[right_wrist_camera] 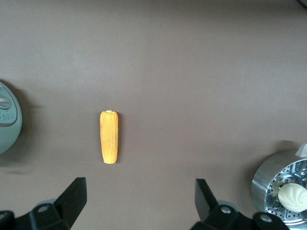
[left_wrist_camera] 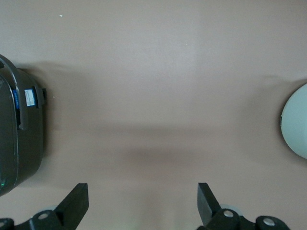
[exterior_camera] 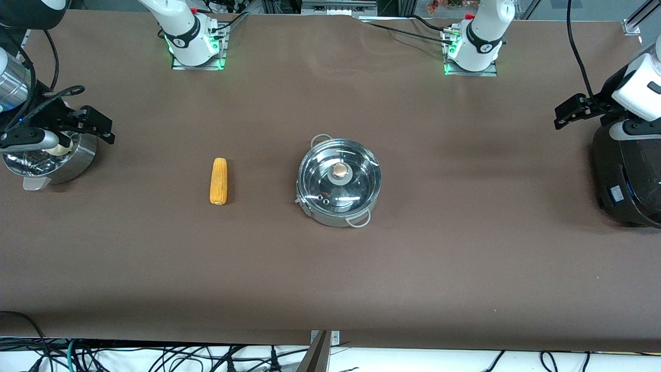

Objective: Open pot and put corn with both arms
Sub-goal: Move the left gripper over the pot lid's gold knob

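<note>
The shiny steel pot point(exterior_camera: 339, 182) stands mid-table with its glass lid on; the lid has a round knob point(exterior_camera: 340, 170). The yellow-orange corn point(exterior_camera: 219, 181) lies flat on the table beside it, toward the right arm's end. In the right wrist view the corn point(right_wrist_camera: 109, 136) lies on the table between the pot's edge point(right_wrist_camera: 5, 117) and the steamer pan. My right gripper point(exterior_camera: 106, 129) point(right_wrist_camera: 140, 187) is open and empty, up over the table by the steamer pan. My left gripper point(exterior_camera: 559, 118) point(left_wrist_camera: 142, 189) is open and empty, up beside the black cooker.
A perforated steel steamer pan point(exterior_camera: 49, 160) point(right_wrist_camera: 268, 179) with a white bun point(right_wrist_camera: 292, 195) sits at the right arm's end. A black rounded cooker point(exterior_camera: 627, 175) point(left_wrist_camera: 19, 139) sits at the left arm's end. Brown table cloth point(exterior_camera: 330, 268) covers the table.
</note>
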